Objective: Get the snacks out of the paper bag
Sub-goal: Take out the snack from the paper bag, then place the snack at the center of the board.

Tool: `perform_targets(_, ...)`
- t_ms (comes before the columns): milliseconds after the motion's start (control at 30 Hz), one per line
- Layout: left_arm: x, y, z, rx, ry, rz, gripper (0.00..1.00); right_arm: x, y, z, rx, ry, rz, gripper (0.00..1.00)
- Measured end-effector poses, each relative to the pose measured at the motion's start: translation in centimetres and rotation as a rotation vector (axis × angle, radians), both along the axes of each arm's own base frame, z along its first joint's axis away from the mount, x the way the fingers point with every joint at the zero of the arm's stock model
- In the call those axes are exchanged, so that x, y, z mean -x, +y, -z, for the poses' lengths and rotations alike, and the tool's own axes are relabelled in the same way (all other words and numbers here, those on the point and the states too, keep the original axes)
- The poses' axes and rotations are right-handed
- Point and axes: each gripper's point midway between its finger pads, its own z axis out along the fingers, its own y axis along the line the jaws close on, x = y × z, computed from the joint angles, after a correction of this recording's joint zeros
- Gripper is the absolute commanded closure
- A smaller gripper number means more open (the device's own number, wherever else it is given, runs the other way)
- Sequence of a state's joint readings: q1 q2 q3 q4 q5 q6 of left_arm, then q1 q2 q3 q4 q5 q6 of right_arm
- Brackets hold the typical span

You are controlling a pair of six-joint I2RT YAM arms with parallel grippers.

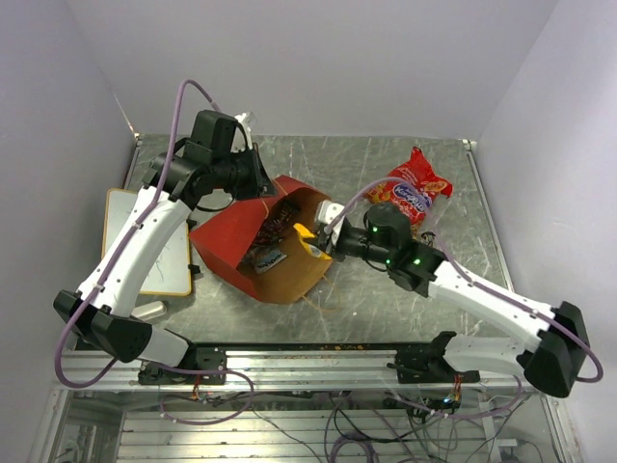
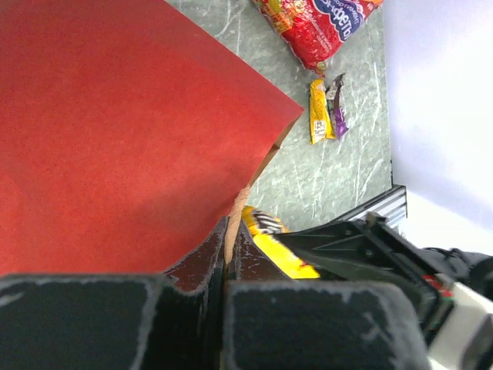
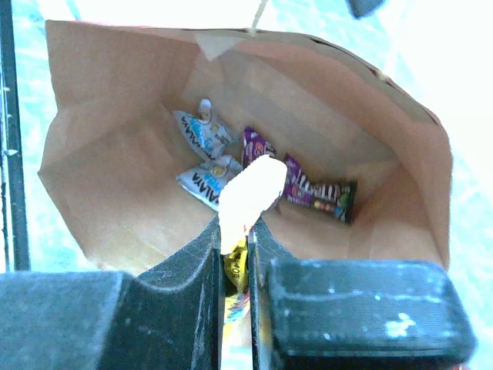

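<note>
The chip bag (image 2: 316, 31) and the paper bag (image 2: 115, 131) run off the left wrist view's edges. The yellow packet (image 3: 250, 189) is washed out, print unreadable, its lower end hidden inside the right pincer (image 3: 236, 239).

- The top external camera looks down from high behind the near edge of the bench (image 1: 328, 159), far enough back to take in the whole bench and the paper bag (image 1: 227, 241).
- The left wrist camera sits just behind the left jaws, very close to the paper bag's red outer wall, facing across the bench toward the chip bag (image 2: 320, 27).
- The right wrist camera looks past the right jaws straight into the paper bag's open mouth, close in.
- All three views share the paper bag and the yellow packet (image 1: 307, 239).
</note>
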State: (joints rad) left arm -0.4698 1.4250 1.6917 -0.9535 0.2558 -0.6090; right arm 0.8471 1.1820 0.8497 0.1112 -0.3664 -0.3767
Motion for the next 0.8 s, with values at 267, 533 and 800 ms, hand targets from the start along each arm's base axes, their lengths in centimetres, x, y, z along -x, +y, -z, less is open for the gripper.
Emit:
perform_targets(267, -0.3, 0.4, 0.8, -0.020, 0.004, -0.023, 0.93, -0.6, -6.4, -3.1, -0.014, 0.222, 0.387, 1.00)
perform_targets(533, -0.4, 0.8, 0.6, -0.039, -0.018, -0.024, 0.93, -3.4, -15.3, -3.4, -0.067, 0.284, 0.966, 1.00)
perform_targets(800, -0.1, 1.0, 0.2, -0.053, -0.055, 0.010, 0.93, -7.4, -24.5, 3.4, 0.144, 0.376, 1.401, 1.00)
